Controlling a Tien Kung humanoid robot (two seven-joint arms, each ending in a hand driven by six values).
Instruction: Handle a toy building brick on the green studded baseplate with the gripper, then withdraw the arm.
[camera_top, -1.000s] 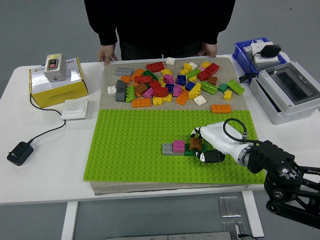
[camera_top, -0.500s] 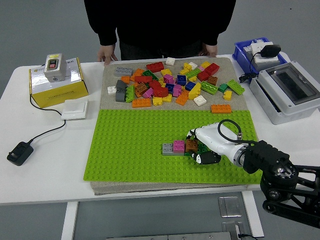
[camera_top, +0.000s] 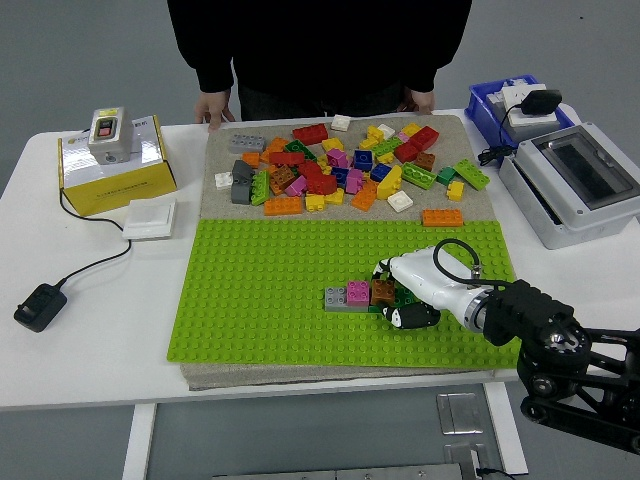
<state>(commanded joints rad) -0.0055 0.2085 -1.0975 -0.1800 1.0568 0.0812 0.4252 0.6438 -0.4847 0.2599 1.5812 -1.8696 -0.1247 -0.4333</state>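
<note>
The green studded baseplate (camera_top: 270, 290) fills the near half of the mat. On it stands a short row of bricks: grey (camera_top: 335, 298), pink (camera_top: 357, 292), then a brown brick (camera_top: 383, 292). My right hand (camera_top: 400, 296) reaches in from the lower right, its white fingers curled round the brown brick at the row's right end, thumb on the near side. A green brick shows just under the hand. The left arm is out of view.
A heap of loose bricks (camera_top: 340, 165) lies on the grey mat beyond the baseplate, with an orange brick (camera_top: 441, 217) apart. A person stands at the far edge, hands (camera_top: 215, 105) on the table. A yellow box (camera_top: 115, 165) is left, grey case (camera_top: 580, 180) and blue bin (camera_top: 520, 110) right.
My right hand has come down and a little left with the brown brick, bringing it against the pink brick on the baseplate. Since half a second ago it has barely moved.
</note>
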